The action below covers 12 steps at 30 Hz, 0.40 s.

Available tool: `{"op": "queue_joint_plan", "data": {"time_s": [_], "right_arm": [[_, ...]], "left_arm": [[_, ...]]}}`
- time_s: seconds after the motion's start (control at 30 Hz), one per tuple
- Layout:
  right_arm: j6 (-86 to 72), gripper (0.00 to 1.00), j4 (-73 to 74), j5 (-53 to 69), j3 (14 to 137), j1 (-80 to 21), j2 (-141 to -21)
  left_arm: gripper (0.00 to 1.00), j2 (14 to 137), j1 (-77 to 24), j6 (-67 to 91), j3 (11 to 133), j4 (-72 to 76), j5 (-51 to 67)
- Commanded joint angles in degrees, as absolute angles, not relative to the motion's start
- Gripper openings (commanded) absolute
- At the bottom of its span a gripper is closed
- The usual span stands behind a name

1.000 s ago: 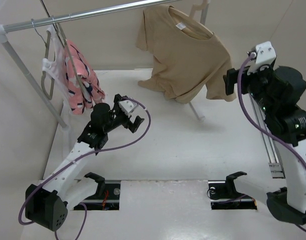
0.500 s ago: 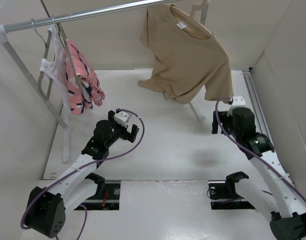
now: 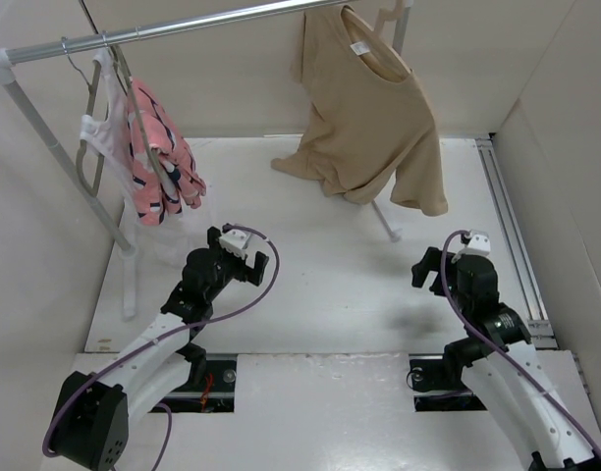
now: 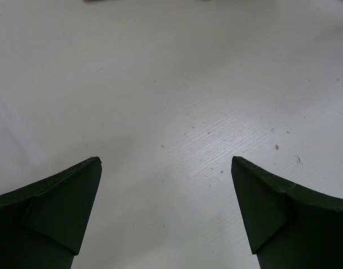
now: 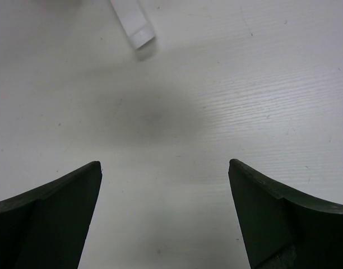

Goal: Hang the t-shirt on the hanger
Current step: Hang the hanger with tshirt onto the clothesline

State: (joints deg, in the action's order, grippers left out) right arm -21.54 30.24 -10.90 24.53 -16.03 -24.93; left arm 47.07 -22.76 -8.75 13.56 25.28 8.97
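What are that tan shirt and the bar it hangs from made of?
The t-shirt looks like soft, matte cotton knit: it droops in loose folds without shine. The bar seems to be smooth metal tubing, probably steel: grey, with a bright glint along its length.

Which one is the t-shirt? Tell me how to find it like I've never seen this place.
Find the metal rail running across the top. Follow it to its right end, where the t-shirt hangs. It is plain tan with a small white neck label, unlike the pink patterned garment at the left end.
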Motion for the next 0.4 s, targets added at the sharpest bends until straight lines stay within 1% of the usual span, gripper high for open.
{"op": "queue_joint_plan", "data": {"time_s": [0.0,0.2,0.37], "right_arm": [[-25.0,0.99,27.8,-13.9,26.4,-15.6,-26.0],[-24.3,0.99,30.7,-15.7,30.8,-15.6,-32.2],[-23.6,0.99,27.3,-14.5,30.8,-15.6,-34.1]], "left_arm": [[1.0,46.6,-22.6,-9.0,13.4,29.9,9.9],[1.0,47.1,-22.6,-9.0,12.8,29.9,9.9],[1.0,47.1,-22.6,-9.0,12.8,29.9,10.5]]}}
